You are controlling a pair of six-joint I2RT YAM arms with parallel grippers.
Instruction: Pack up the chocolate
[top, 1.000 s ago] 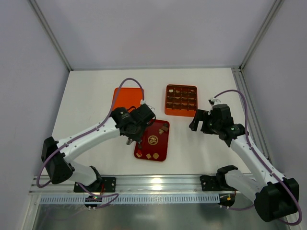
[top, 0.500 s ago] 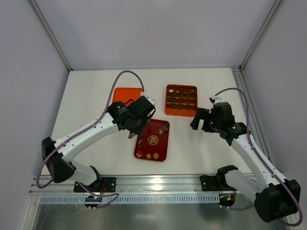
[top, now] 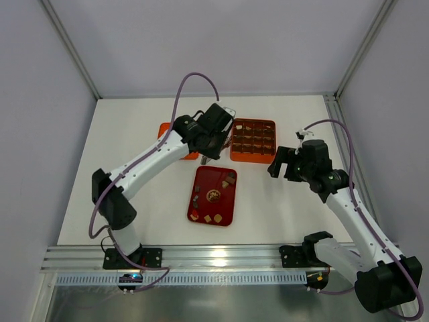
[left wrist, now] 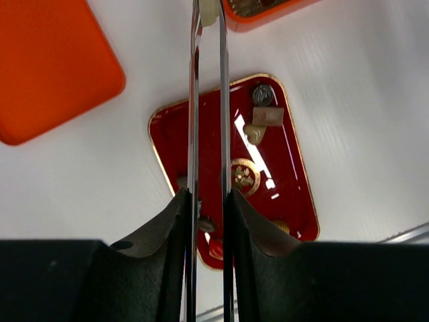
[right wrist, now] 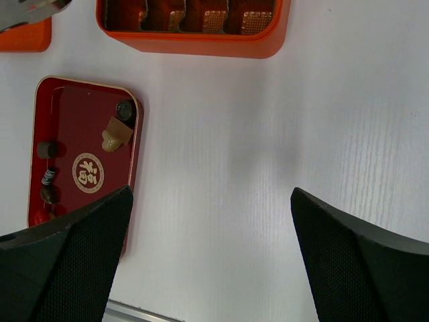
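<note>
Our left gripper [left wrist: 208, 19] pinches a pale chocolate piece [left wrist: 209, 9] at its tips, beside the orange box [left wrist: 275, 15]. More chocolate [left wrist: 267, 117] lies in the red tray [left wrist: 291, 184] below. Our right gripper [right wrist: 208, 268] is spread wide, empty.

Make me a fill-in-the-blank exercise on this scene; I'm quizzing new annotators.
The right gripper is ___, holding nothing. The left gripper pinches a chocolate piece that is ___ (pale or dark). Loose pieces lie on the dark ___ tray. The grid box is coloured ___.
Missing: open; pale; red; orange.
</note>
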